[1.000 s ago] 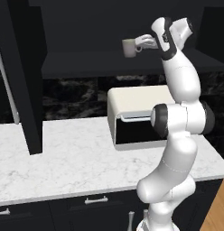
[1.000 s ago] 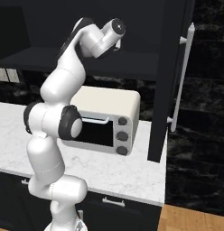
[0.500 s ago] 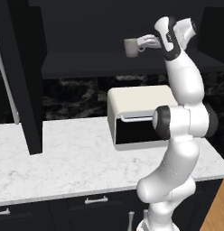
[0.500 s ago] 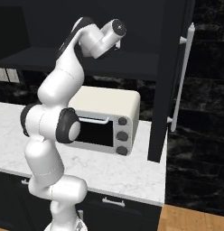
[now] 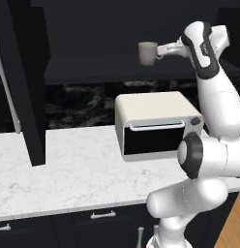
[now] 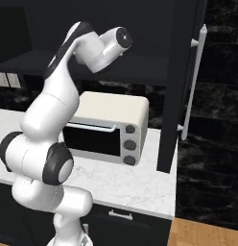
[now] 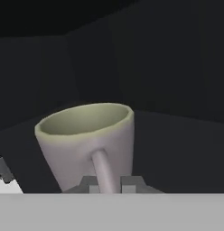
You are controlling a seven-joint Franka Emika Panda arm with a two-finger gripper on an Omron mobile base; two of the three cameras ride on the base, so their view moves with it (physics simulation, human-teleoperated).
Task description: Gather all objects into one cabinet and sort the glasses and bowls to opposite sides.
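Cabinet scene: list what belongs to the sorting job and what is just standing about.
Part of the job:
cup, held at the gripper
open wall cabinet, its dark shelf
cabinet door with long silver handle

Just there:
toaster oven
marble counter
base cabinet drawers

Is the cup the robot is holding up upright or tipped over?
Upright. The cup has its open rim on top in the left base view, and the hand view shows the rim uppermost, gripper holding its handle.
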